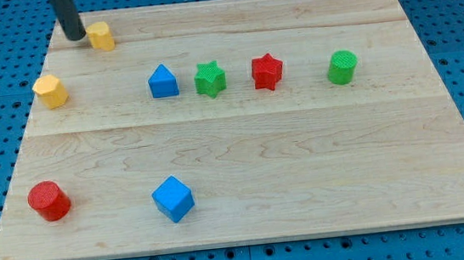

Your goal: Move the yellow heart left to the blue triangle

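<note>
One yellow heart (101, 36) sat just right of my tip (74, 37), a bare gripperless rod, near the board's top-left corner; the blue triangle (162, 82) lay toward the bottom-right.

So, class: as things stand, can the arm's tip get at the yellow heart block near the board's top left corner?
Probably yes. My tip sits just left of the yellow heart block, almost touching it, with no block between them on the wooden board.

My tip (74, 36) at the counter's (304, 166) far-left corner, just left of the yellow heart (101, 36), yellow hexagon (50, 91) near the left edge, blue triangle (162, 82), green star (209, 79), red star (267, 72) and green cylinder (342, 67) in a row, red cylinder (48, 201) and blue cube (173, 199) along the near edge.
</note>
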You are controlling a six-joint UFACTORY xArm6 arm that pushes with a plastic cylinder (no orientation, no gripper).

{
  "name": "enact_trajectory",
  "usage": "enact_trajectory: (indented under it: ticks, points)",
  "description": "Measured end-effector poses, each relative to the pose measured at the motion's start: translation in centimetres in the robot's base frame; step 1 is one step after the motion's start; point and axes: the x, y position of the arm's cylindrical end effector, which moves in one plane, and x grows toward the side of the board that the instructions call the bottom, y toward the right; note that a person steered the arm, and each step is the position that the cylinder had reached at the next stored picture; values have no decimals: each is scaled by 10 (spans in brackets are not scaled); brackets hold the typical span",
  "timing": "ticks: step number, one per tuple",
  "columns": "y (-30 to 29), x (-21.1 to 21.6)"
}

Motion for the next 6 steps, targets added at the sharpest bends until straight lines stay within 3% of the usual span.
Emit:
enact_trajectory:
  ticks: [1,4,6]
  points:
    - [34,3]
    - [25,-44]
    - [48,-28]
